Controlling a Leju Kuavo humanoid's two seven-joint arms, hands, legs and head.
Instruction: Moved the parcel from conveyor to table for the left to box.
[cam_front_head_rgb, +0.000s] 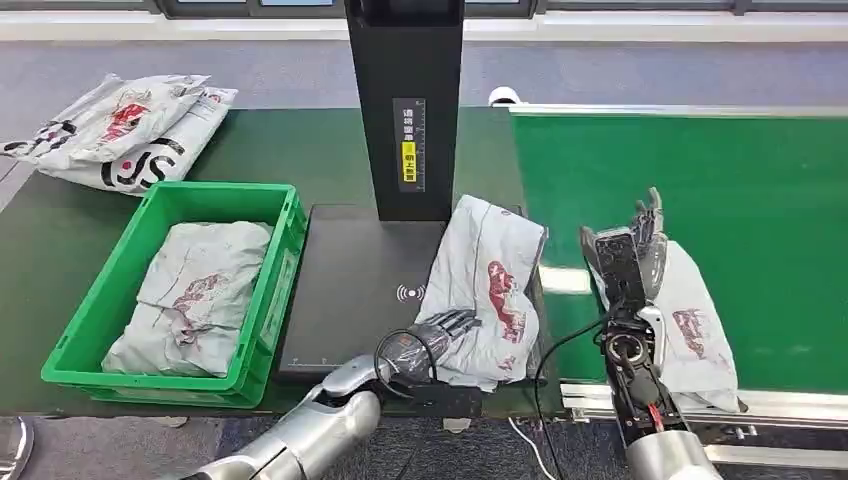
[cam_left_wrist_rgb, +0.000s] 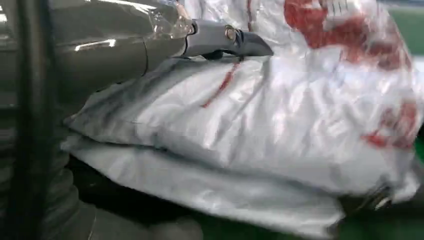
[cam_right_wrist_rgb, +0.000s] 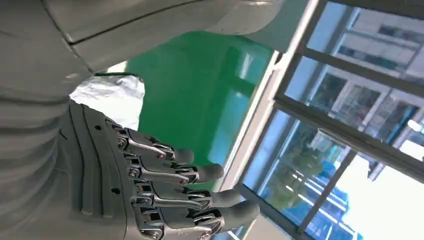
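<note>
While the left hand (cam_front_head_rgb: 440, 330) rests its fingers on the near edge of the grey parcel (cam_front_head_rgb: 490, 285), I can't tell from either view whether it has actually closed on the bag; the left wrist view gives me crumpled film and one finger laid across the top. That parcel lies on the counter (cam_front_head_rgb: 70, 230), draped over the right edge of the black scanner plate (cam_front_head_rgb: 350, 280), just beside the conveyor (cam_front_head_rgb: 720, 190). A second parcel (cam_front_head_rgb: 700, 330) sits on the green belt under my right hand (cam_front_head_rgb: 630, 250), which is raised above it, fingers straight and apart, holding nothing.

I judge these bags light and soft: thin poly film around something limp, probably clothing. They'll sag and fold rather than keep shape, and the film looks slick, so a flat press would likely slide. I'd take a bunched fold near the thick middle, not a loose corner. The green crate (cam_front_head_rgb: 80, 345) to the left already holds one bag.
</note>
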